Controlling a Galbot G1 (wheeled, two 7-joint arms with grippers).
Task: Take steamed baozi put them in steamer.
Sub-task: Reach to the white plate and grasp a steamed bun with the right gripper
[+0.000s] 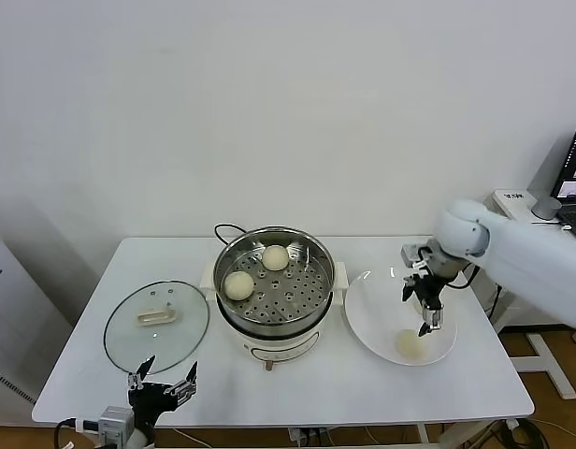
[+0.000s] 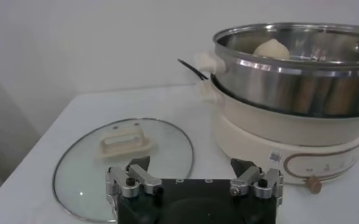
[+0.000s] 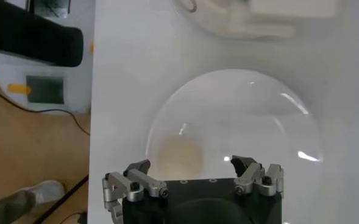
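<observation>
Two cream-white baozi (image 1: 275, 256) (image 1: 238, 285) lie on the perforated tray of the steel steamer (image 1: 311, 251) at the table's middle. Two baozi (image 1: 409, 344) lie on the white plate (image 1: 372, 297) to the right; one also shows in the right wrist view (image 3: 178, 156). My right gripper (image 1: 429, 321) hangs open and empty just above that plate baozi, slightly to its right. My left gripper (image 1: 163, 386) is open and empty, low at the table's front left edge. In the left wrist view the steamer (image 2: 295, 67) holds a visible baozi (image 2: 272, 49).
The round glass lid (image 1: 157, 326) with a cream handle lies flat at the front left, just beyond my left gripper (image 2: 191, 171). A black cord (image 1: 224, 228) runs behind the steamer. A laptop (image 1: 575, 178) stands off the table's right.
</observation>
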